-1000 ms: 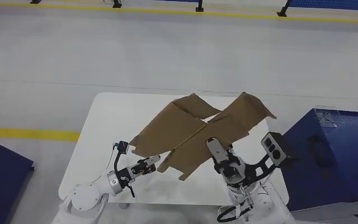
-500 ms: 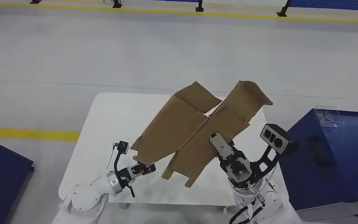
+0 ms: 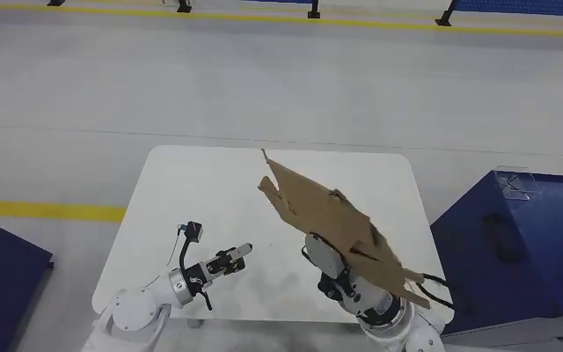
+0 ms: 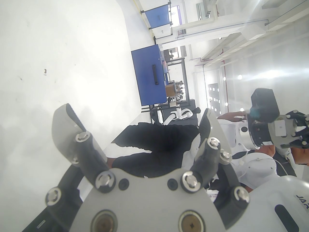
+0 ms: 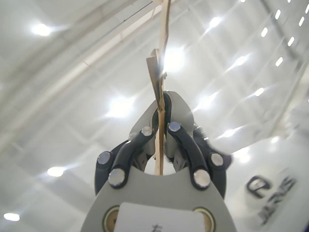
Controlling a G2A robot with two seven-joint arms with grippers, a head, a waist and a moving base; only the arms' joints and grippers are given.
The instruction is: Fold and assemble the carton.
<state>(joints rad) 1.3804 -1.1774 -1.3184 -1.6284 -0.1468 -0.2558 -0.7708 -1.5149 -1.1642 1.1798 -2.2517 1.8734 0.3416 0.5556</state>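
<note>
1. The carton [image 3: 330, 211] is a flattened brown sheet raised over the right half of the bench [image 3: 185, 194]. From above it is seen at a slant.
2. In the top view it runs as a slanted band. Its far tip is at 11 o'clock and its near end at 5 o'clock, where it stops just short of the bench's near right corner. I cannot tell whether any corner rests on the bench.
3. The right hand [image 5: 161, 105] is clamped on the carton. In the right wrist view both fingers [image 5: 178, 112] press flat against one thin edge of the card. The card passes between them and stands on well beyond the fingertips, away from the wrist.
4. From above, the right arm [image 3: 352, 295] comes up from the bench's near edge and meets the band about halfway along, on its 7 o'clock side. So the carton spreads out from the grip both ways, toward 11 and toward 5 o'clock.
5. The left hand [image 3: 239, 253] sits low over the bench near its front edge, at about 9 o'clock from the right arm's grip. Its two fingers [image 4: 65, 119] are spread wide with nothing between them. It is apart from the carton and touches no part of it.
6. A blue cabinet [image 3: 501, 246] stands on the floor at 3 o'clock of the bench, just beside the carton's near end.
</note>
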